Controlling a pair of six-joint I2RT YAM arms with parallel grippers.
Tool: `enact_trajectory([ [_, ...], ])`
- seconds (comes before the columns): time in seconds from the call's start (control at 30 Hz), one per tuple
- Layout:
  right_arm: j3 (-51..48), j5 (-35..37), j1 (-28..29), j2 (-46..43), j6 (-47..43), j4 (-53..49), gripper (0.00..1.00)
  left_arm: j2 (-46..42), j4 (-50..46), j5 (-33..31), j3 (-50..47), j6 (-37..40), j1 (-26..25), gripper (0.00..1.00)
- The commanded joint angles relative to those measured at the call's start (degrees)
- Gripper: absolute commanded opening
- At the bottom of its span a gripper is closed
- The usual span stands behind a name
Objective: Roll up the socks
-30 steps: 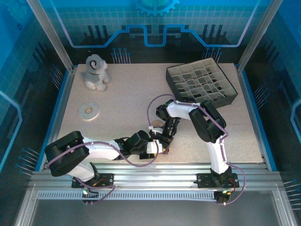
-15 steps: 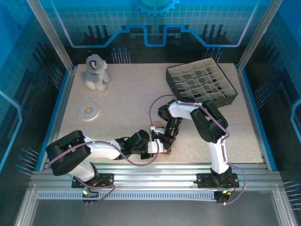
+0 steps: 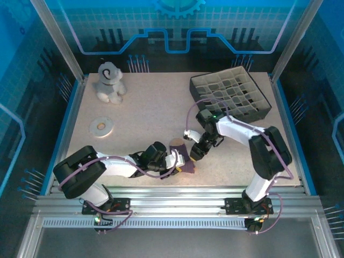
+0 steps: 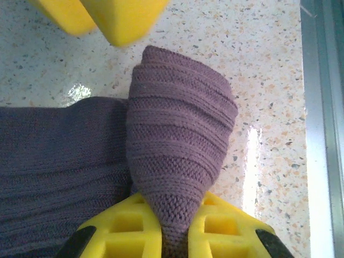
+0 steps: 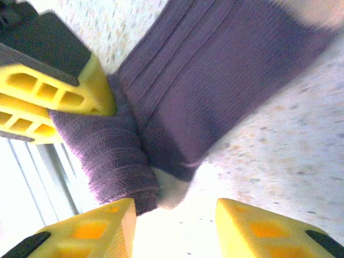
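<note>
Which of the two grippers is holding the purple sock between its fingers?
The left gripper: its fingers pinch the rolled end of the socks. The right gripper has its fingers apart and grips nothing.

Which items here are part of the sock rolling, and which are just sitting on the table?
Part of the job: the purple socks, a rolled fold pinched in the left gripper; the right gripper, open beside them.
Lying about: the grey plush toy, the white ring, the black divider tray.
</note>
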Motion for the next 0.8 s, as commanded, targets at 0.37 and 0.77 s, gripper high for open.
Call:
enact_trajectory([
  [0.37, -17.44, 23.67, 10.09, -24.72, -0.80, 20.06, 0.49, 7.03, -11.75, 16.05, 4.29, -4.42, 5.59, 0.00],
  [0.77, -22.33, 30.12, 18.83, -26.49, -9.10, 25.58, 0.53, 10.88, -19.74, 24.45, 9.63, -6.64, 9.23, 0.00],
])
